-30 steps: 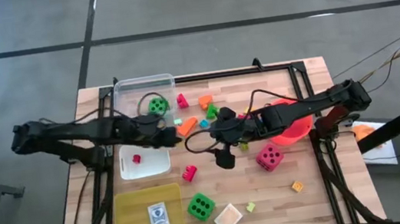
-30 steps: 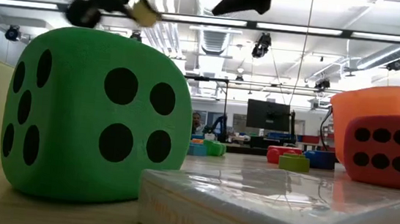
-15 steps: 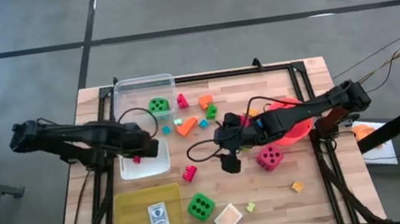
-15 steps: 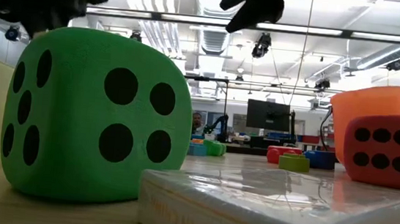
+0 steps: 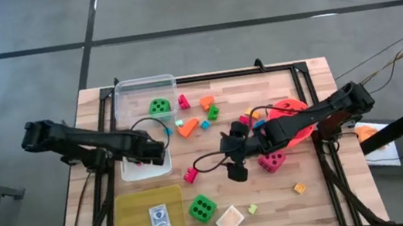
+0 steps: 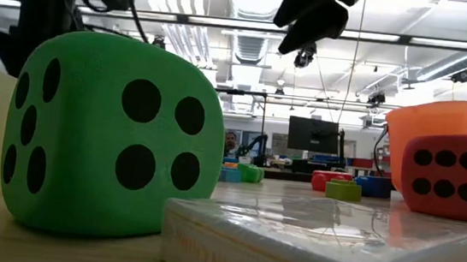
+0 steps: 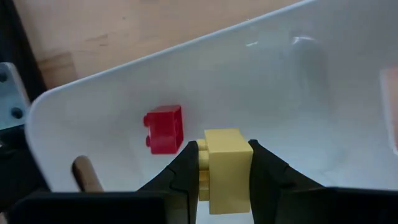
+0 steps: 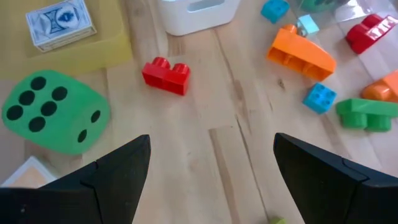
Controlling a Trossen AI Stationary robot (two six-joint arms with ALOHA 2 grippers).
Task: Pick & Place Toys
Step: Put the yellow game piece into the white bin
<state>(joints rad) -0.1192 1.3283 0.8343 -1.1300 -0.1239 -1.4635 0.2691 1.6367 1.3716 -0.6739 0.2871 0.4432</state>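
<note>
Wooden slatted table (image 5: 292, 93) is your biggest item; taking its centre as the clock hub, most toys sit loose between 9 and 1 o'clock. White plastic tub (image 5: 133, 171) sits at 9 o'clock, probably the drop bin, with a small red block (image 7: 164, 129) already lying inside. Your left gripper (image 7: 225, 169) hangs over that tub, clamped on a small yellow studded block (image 7: 226, 167), held low, I'd guess for a short drop. Your right gripper (image 8: 211, 163) hovers near the hub, jaws spread and empty, above bare wood with a red two-stud brick (image 8: 166, 75) at 8 o'clock, likely your next pick. Release left first.
</note>
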